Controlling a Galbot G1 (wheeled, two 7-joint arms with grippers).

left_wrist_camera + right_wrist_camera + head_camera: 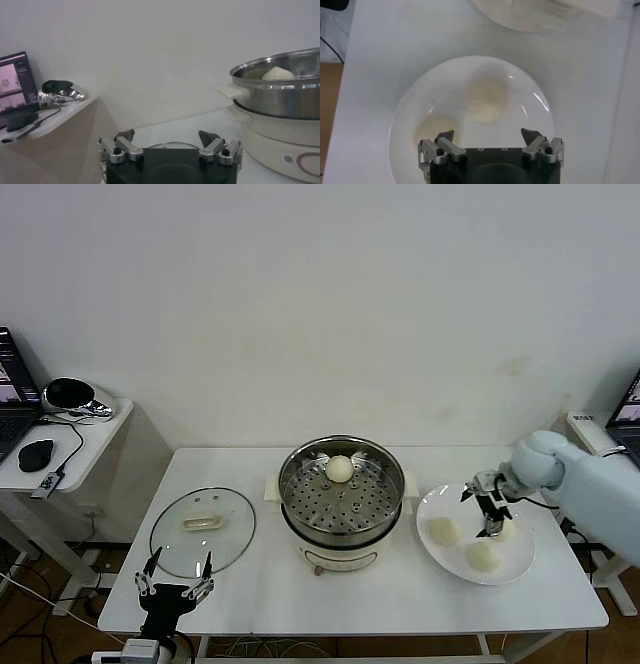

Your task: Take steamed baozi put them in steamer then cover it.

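The steamer [340,502] stands mid-table with one baozi [339,469] on its perforated tray. Three more baozi lie on a white plate [436,502] to its right: one near the steamer [444,531], one at the front [483,555], and one [508,531] partly hidden by my right gripper [490,524]. That gripper hangs open and empty just above the plate. Its wrist view shows the plate [420,100], two baozi [485,100] [435,131] and the open gripper [487,135]. The glass cover [203,529] lies flat left of the steamer. My left gripper [175,584] is open near the table's front-left edge.
The left wrist view shows the steamer [280,90] with its baozi [278,74], the cover's rim [167,146] and the open gripper [167,136]. A side desk [70,434] with a laptop and mouse stands to the left. Another laptop [625,409] is at the right.
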